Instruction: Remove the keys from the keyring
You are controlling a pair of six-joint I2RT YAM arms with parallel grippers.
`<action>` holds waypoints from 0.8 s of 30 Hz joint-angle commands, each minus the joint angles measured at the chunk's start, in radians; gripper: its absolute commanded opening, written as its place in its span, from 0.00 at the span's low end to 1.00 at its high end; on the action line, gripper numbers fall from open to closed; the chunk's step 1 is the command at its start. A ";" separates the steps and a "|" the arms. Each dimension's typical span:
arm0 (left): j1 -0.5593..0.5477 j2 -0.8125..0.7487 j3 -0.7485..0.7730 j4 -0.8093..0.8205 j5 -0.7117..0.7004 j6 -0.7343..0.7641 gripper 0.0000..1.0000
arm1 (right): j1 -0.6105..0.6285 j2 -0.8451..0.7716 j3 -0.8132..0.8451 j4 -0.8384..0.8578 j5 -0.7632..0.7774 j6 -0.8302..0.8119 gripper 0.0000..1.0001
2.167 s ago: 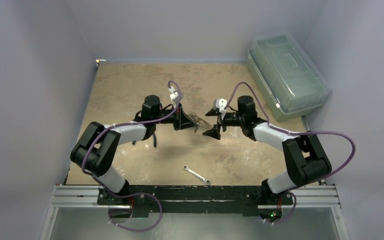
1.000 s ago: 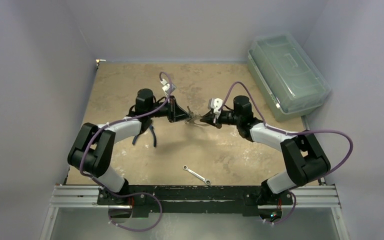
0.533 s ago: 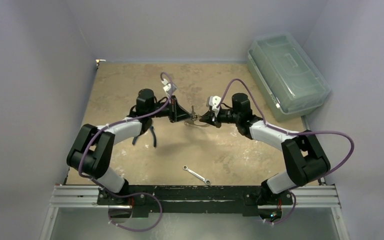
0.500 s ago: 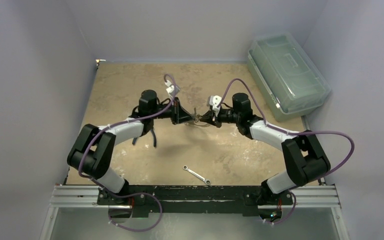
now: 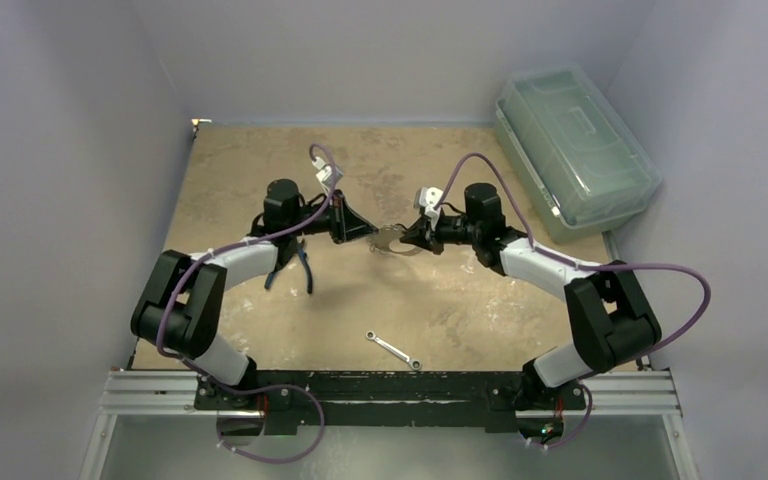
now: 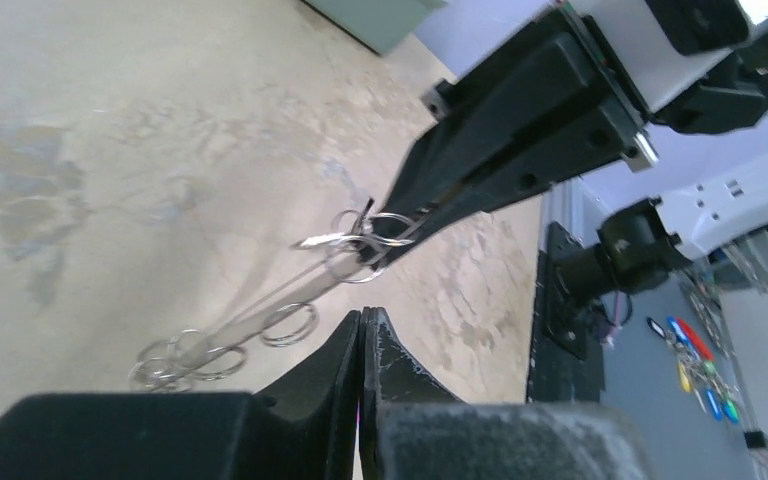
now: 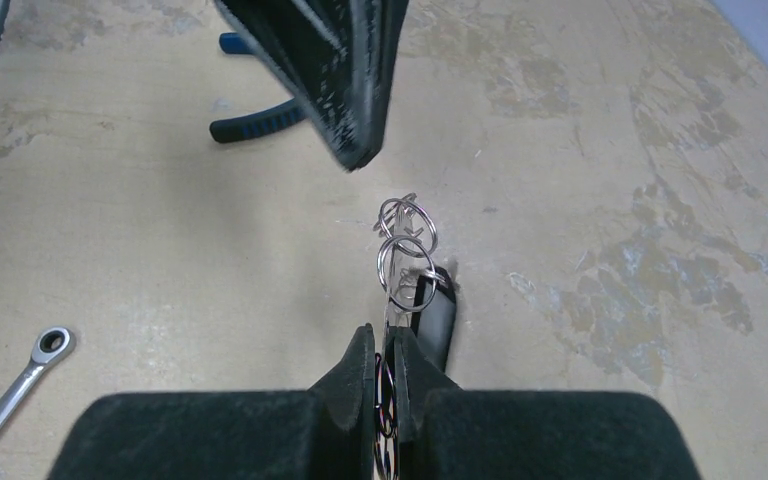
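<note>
R tool (image 7: 385, 345) pinched shut on keyring (image 7: 406, 262), w/ its silver loops held up off tabletop (image 7: 610, 150) mid-table. L tool (image 6: 362, 325) closed, nothing in it, tip just short of loops.

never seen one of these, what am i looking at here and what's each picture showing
These are two robot arms bolted to a table, each ending in a two-finger gripper. The wide picture looks down from above; the other two come from wrist cameras. The right gripper pinches a small bunch of metal rings above the table. The left gripper is shut, its tip just short of them. On the table lie a wrench and blue-handled pliers; a lidded plastic box sits far right.
</note>
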 commanded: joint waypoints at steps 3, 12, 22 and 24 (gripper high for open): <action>0.060 -0.021 -0.002 0.054 0.065 0.029 0.24 | -0.001 -0.008 0.074 -0.113 -0.042 0.037 0.00; 0.067 -0.077 0.138 -0.441 0.120 0.564 0.66 | 0.041 -0.011 0.225 -0.596 -0.161 -0.229 0.00; 0.069 -0.121 0.176 -1.171 0.126 1.570 0.83 | 0.210 -0.032 0.365 -1.012 0.137 -0.759 0.00; 0.074 -0.118 0.172 -1.323 0.081 1.730 0.83 | 0.241 -0.034 0.386 -1.031 0.244 -0.795 0.00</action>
